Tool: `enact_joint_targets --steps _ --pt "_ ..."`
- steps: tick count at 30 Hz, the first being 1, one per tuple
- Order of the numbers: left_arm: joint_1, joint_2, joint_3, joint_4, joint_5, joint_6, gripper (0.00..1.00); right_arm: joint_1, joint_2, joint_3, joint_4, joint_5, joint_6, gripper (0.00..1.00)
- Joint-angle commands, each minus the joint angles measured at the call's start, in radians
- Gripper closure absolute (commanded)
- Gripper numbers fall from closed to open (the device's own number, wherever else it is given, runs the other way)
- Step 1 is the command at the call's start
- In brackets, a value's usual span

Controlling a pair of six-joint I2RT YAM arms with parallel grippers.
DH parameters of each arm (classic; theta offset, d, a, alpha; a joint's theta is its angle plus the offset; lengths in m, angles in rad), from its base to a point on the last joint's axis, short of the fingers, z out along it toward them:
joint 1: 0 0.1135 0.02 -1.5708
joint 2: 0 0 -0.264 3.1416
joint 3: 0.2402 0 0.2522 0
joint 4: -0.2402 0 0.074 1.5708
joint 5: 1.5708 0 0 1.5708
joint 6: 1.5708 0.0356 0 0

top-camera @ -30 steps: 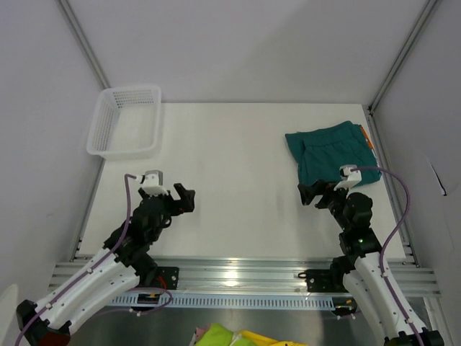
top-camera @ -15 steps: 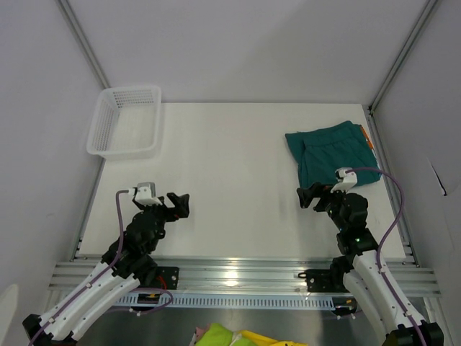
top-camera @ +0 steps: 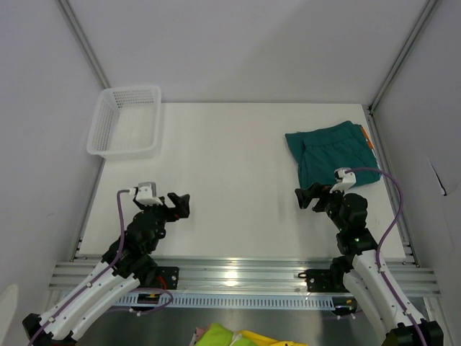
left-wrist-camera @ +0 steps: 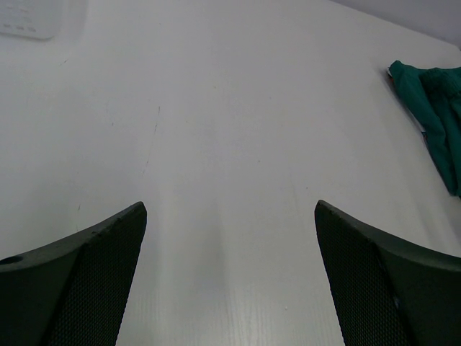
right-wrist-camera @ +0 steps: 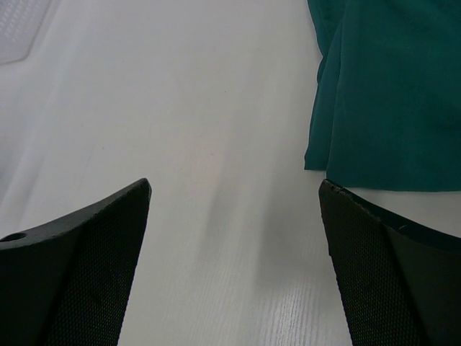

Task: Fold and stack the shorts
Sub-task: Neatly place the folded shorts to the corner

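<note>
Shorts look folded + stacked: dark teal shorts [top-camera: 333, 153] lie folded at far right of desk [top-camera: 238, 166]. Thin orange strip [top-camera: 369, 140] shows at their right edge, prob the printed pair underneath, can't confirm. Left pincer [top-camera: 181, 205] + right pincer [top-camera: 305, 196] both spread apart, empty, right one just short of teal hem. Mesh basket [top-camera: 124, 121] far left. Task looks abt done.

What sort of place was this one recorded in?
Probably a lab robot cell, not a home: a white table, plain grey wall panels in aluminium framing, and a metal rail along the near edge.
</note>
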Motion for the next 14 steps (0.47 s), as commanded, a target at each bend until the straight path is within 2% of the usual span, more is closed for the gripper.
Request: enact_joint_targets --steps 1,14 --pt "0.001 0.017 -0.007 0.027 0.002 0.008 0.01 0.005 0.002 0.002 0.053 -0.002 0.006 0.00" --pt "0.001 0.035 0.004 0.030 0.004 0.005 0.01 0.001 0.022 0.001 0.065 -0.028 0.008 0.00"
